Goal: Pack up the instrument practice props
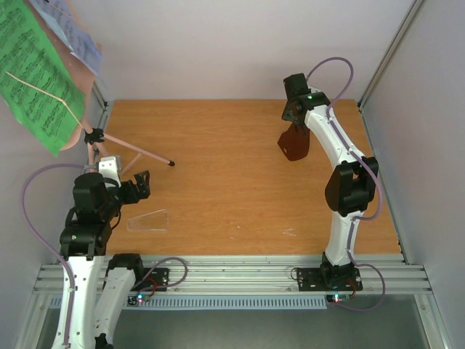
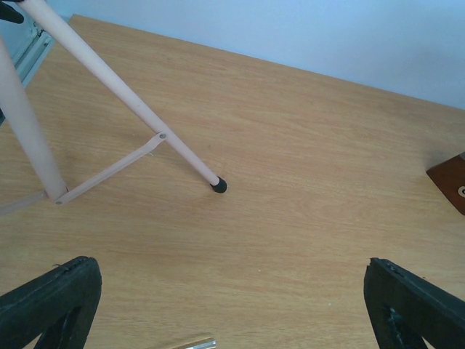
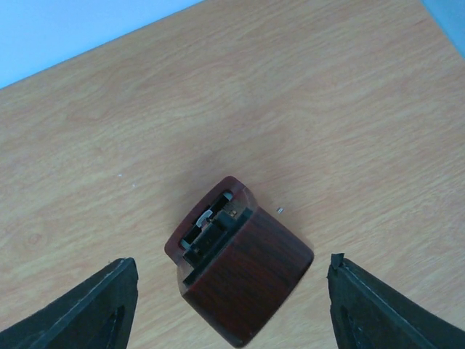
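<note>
The pink music stand [image 1: 134, 151] stands at the far left on its tripod legs [image 2: 123, 94]. Green music sheets [image 1: 36, 80] and white sheets [image 1: 73, 33] rest on its desk. My left gripper [image 1: 138, 185] hovers high just right of the legs, open, with nothing between its fingers [image 2: 51, 302]. The reddish-brown metronome [image 3: 247, 276] lies on the table at the far right [image 1: 294, 143], without its cover. My right gripper [image 3: 229, 260] hangs over it, open, a finger on each side and a gap to both. The clear cover [image 1: 149, 219] lies flat near the left arm.
The wooden table [image 1: 232, 189] is closed in by a wall at the back and one on each side. A metal rail [image 1: 232, 273] with both arm bases runs along the near edge. One black-tipped stand foot [image 2: 219, 186] points toward the table's middle.
</note>
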Robot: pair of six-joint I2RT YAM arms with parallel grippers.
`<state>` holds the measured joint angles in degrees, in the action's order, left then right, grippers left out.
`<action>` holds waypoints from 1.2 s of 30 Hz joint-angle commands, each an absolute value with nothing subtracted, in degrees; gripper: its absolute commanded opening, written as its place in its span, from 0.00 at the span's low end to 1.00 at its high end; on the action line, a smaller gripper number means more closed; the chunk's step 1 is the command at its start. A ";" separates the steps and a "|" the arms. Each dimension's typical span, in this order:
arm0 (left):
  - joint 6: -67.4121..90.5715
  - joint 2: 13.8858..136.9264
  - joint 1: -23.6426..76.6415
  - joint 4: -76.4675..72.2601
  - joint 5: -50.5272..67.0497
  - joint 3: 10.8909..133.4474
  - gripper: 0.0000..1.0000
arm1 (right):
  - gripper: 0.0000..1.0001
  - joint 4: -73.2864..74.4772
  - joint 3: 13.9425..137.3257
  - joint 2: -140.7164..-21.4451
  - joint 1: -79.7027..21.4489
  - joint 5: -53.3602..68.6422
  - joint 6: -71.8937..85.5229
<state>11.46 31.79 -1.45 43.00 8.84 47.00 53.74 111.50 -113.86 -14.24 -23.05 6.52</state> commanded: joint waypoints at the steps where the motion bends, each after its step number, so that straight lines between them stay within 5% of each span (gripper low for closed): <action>1: 10.63 31.33 -1.08 40.30 9.49 46.41 0.99 | 0.71 56.81 114.88 -116.19 -14.24 -24.03 6.72; 21: 10.68 31.32 -0.37 40.31 9.48 46.32 0.99 | 0.48 52.76 108.86 -112.56 -14.33 -21.97 -4.45; 29: 10.64 31.55 -0.26 40.24 9.75 46.25 0.99 | 0.53 47.48 100.56 -107.79 -13.85 -17.94 -11.76; 36: 10.72 31.83 -0.26 40.41 9.81 46.34 0.99 | 0.68 47.81 101.73 -107.11 -13.19 -18.06 -7.55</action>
<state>11.46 31.81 -0.51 43.00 8.86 47.00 48.58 100.95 -109.10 -13.65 -18.52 -8.78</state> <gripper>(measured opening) 0.994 0.654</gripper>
